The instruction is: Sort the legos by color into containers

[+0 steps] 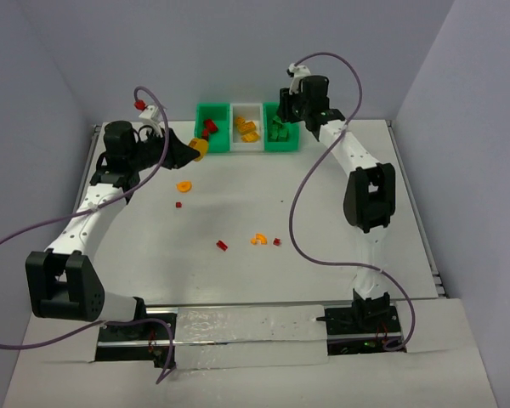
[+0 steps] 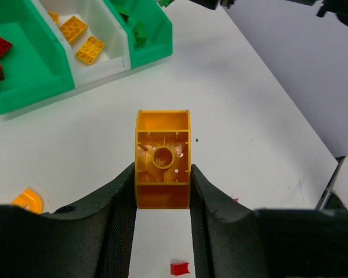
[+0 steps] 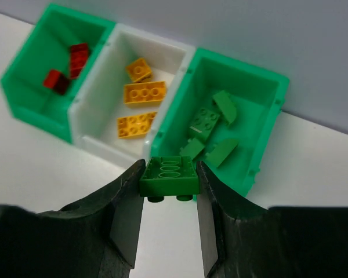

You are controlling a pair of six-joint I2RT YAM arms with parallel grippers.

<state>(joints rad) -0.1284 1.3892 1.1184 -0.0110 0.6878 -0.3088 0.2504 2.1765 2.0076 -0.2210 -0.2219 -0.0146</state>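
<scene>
My left gripper (image 2: 162, 174) is shut on an orange curved lego (image 2: 162, 152), held above the table just left of the containers (image 1: 246, 127). My right gripper (image 3: 170, 171) is shut on a green lego (image 3: 169, 176), hovering at the near rim of the right green bin (image 3: 261, 150). That bin holds several green bricks. The white bin (image 3: 101, 142) holds yellow bricks and the left green bin (image 3: 35, 87) holds red ones. Loose legos lie on the table: an orange curved one (image 1: 184, 185), a small red one (image 1: 178, 205), a red one (image 1: 222, 246), another orange curved one (image 1: 258, 240) and a red one (image 1: 277, 241).
The bins stand against the back wall at the table's far edge. Purple cables loop from both arms over the table. Both arm bases sit at the near edge.
</scene>
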